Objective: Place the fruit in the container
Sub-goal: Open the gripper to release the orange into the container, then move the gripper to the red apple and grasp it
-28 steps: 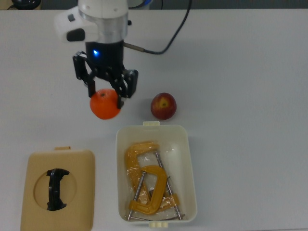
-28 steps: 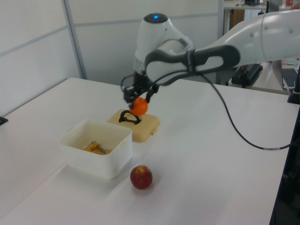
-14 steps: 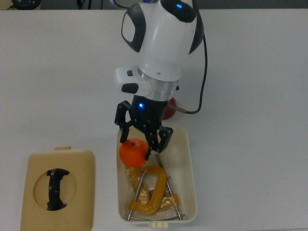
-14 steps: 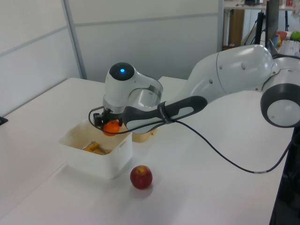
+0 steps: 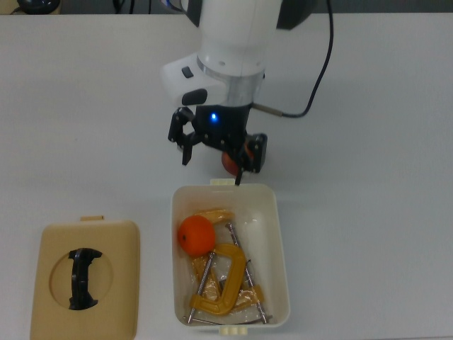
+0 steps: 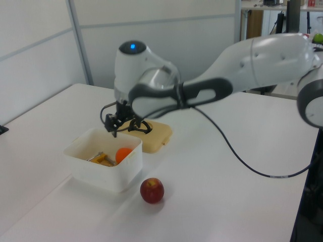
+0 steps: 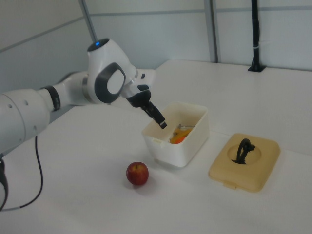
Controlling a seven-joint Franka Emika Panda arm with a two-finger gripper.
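White table (image 5: 368, 142): orange (image 5: 195, 235) sits in the container (image 5: 282, 248); the spread, empty pincer (image 5: 216, 152) hovers above the apple (image 6: 152, 190).
Risk: a descending fingertip may nudge the round apple, rolling it toward the table's edge.

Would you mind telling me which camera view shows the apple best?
The left view: the apple sits fully exposed on the table in front of the container. The right view also shows it whole, only smaller. In the top view, the gripper hides most of it.
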